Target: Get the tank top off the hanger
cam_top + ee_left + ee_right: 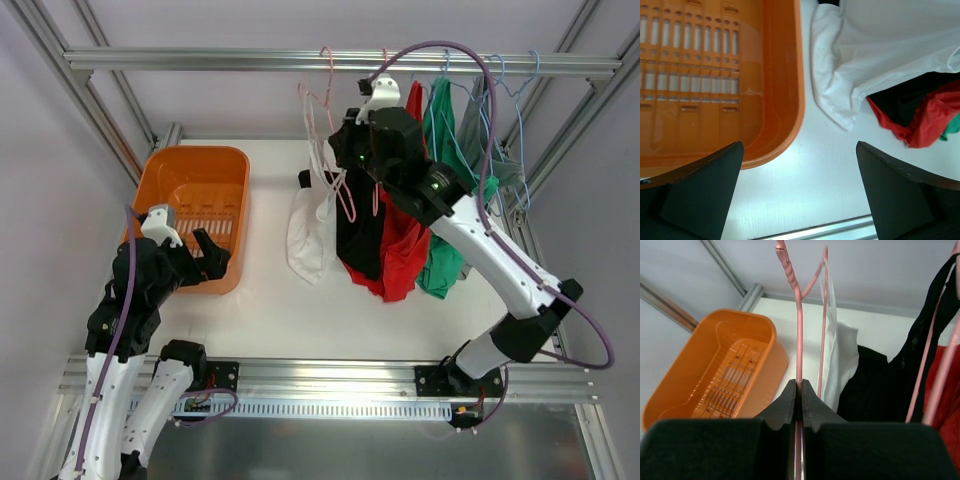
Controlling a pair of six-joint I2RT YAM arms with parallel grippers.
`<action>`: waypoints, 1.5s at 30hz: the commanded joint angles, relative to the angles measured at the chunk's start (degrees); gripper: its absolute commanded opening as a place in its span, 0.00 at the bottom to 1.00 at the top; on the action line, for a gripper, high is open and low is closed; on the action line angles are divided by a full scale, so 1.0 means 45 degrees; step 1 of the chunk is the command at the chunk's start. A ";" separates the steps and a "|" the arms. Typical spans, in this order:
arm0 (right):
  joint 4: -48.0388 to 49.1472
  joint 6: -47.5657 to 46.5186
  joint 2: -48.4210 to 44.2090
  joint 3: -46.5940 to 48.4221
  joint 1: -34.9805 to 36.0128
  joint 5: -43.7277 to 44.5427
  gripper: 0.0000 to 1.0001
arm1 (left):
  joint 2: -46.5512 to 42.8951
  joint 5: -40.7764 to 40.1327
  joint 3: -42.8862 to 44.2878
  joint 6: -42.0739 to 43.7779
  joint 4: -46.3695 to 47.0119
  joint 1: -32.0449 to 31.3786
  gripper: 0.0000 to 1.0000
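To the right of the orange slatted plastic basket, your white tank top hangs on a thin pink wire hanger, its hem low over the white table top and one narrow strap running up beside the wire. Your right gripper is up at that hanger, right of the basket and above it. Its two black fingers are pressed together on the pink wire, just below the twisted neck. Farther right of the basket a black garment, a red one and a green one hang from the same aluminium rail, the black one just beside the tank top. Your left gripper sits over the basket's near right corner with its fingers spread wide and nothing between them. From its wrist camera you see the basket's curved rim on one side and the tank top's hem on the other, with bare table between.
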 commanded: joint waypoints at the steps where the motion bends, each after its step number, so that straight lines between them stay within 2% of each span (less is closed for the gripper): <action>1: -0.0126 -0.0408 -0.2022 -0.1588 0.0111 -0.1721 0.00 | 0.0276 0.1723 0.0442 0.0355 0.0686 -0.0042 0.99; 7: -0.0224 -0.0760 -0.4641 -0.4016 0.0111 -0.3167 0.00 | 0.1291 0.3599 0.1341 0.0277 0.1856 -0.0042 0.99; 9: -0.0166 -0.1206 -0.4993 -0.4447 0.0091 -0.2724 0.00 | 0.1913 0.3853 0.1497 -0.0034 0.2324 -0.0042 0.99; 10: -0.0108 -0.1344 -0.4937 -0.4448 -0.0025 -0.2160 0.00 | 0.2130 0.3874 0.1575 -0.0152 0.2385 -0.0042 0.99; 13: -0.0010 -0.1619 -0.3924 -0.3825 -0.0589 -0.2094 0.00 | 0.2600 0.3893 0.1771 -0.0445 0.2502 -0.0042 0.99; 15: -0.0009 -0.2025 -0.2911 -0.2986 -0.0787 -0.2582 0.00 | 0.2465 0.3796 0.1674 -0.0407 0.2522 -0.0042 0.99; 24: 0.0341 -0.2167 -0.0796 -0.1031 -0.1139 -0.1355 0.00 | 0.1507 0.3015 0.0815 0.0237 0.2542 -0.0042 0.99; 34: 0.2878 -0.1072 -0.1986 -0.2142 -0.1041 -0.1411 0.00 | 0.1292 0.2956 0.0619 0.0453 0.2522 -0.0042 0.99; 45: 0.3467 -0.0896 -0.3099 -0.2651 -0.1120 -0.2212 0.00 | 0.1350 0.2956 0.0580 0.0316 0.2522 -0.0042 0.99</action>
